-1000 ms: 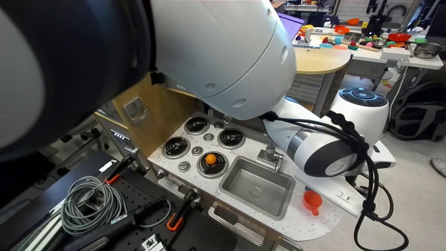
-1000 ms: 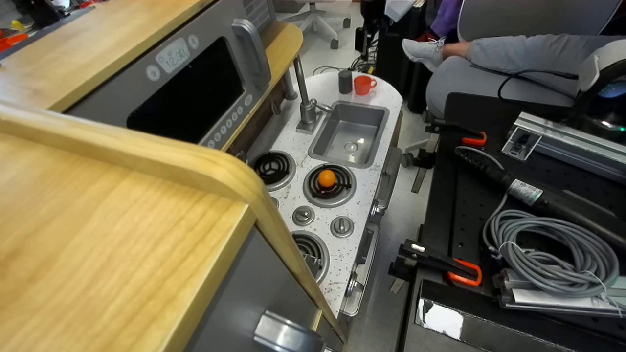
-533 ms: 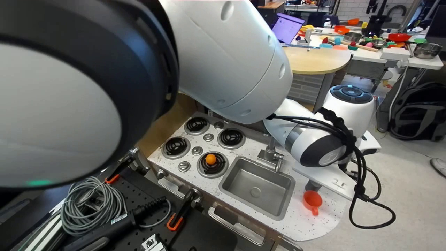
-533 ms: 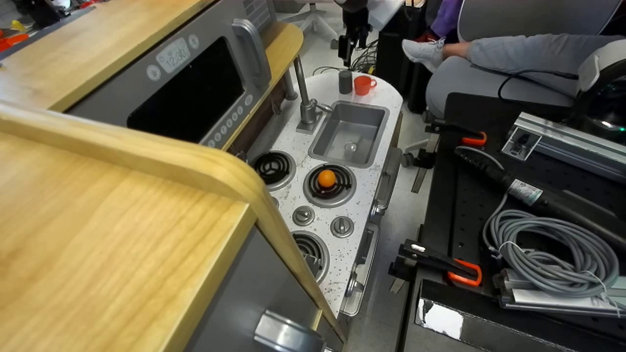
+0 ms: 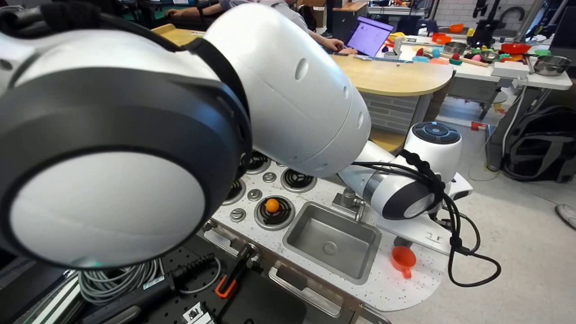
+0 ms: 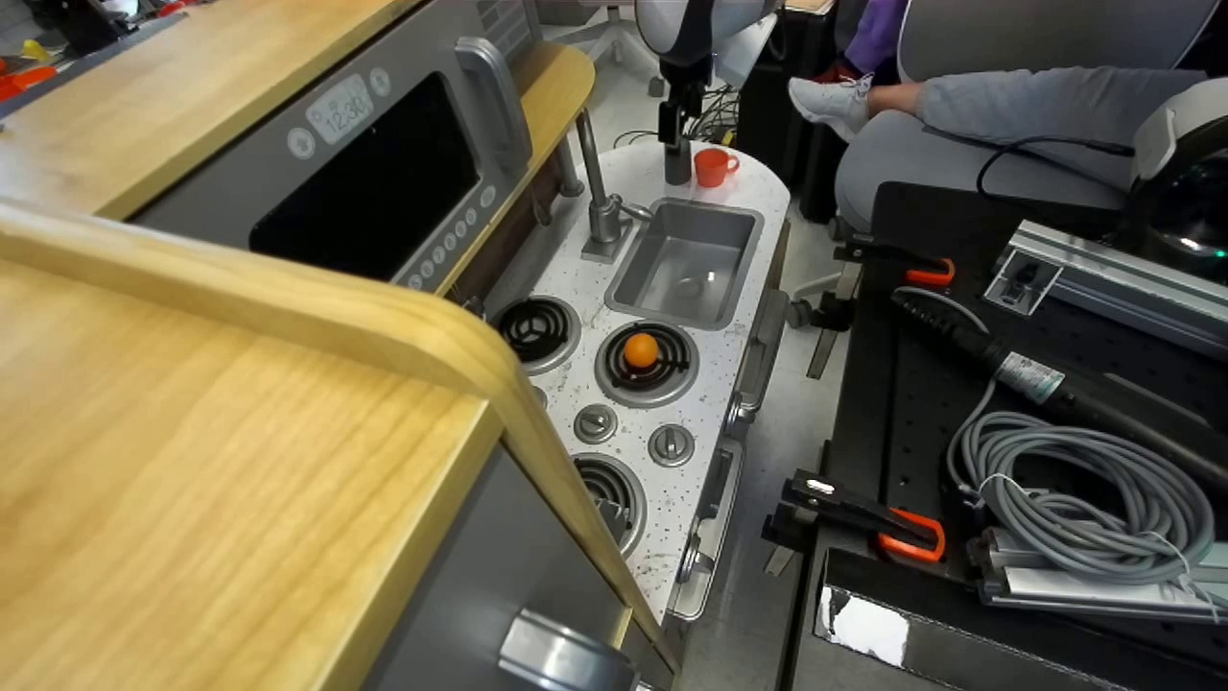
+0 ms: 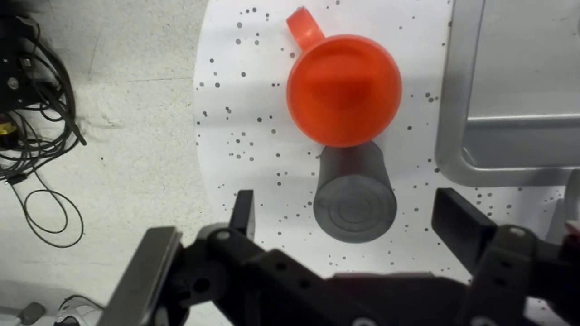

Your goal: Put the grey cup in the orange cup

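Note:
The grey cup stands on the white speckled counter, with a closed, ringed end facing up. It also shows in both exterior views, mostly covered by the wrist in one of them. The orange cup, open side up with a handle, stands close beside it and shows in both exterior views. I cannot tell whether the cups touch. My gripper is open and empty, its fingers on either side of the grey cup in the wrist view. In an exterior view the gripper is at the grey cup's top.
A grey sink with a faucet is beside the cups. An orange ball sits on a burner. The counter's rounded edge is close to the orange cup. A toy microwave stands above the counter.
The arm has moved, and my gripper has come down from above the counter's far end to the grey cup's top. Both cups have stayed in place.

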Robot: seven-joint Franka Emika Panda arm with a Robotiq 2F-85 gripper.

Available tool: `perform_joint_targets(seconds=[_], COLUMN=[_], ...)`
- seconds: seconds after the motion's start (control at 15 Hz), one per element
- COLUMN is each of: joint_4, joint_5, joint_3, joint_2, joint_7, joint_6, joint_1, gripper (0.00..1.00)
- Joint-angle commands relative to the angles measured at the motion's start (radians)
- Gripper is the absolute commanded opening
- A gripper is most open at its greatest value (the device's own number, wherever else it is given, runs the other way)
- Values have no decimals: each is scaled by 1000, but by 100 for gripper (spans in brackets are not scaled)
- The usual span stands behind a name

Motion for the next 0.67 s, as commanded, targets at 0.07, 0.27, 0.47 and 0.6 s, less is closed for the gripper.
perform_joint_targets(seconds=[0.07,0.27,0.47,0.6], joint_4=[111,159,192,215], joint_5=[-30,-36,-38,-38], joint_3=[21,17,22,19], joint_2=[89,129,155,172], joint_7=[-37,-43,-48,-47], joint_6=[-3,-16,-23,-30], joint_1=[-17,-15,-17,-17], gripper=[100,100,75,66])
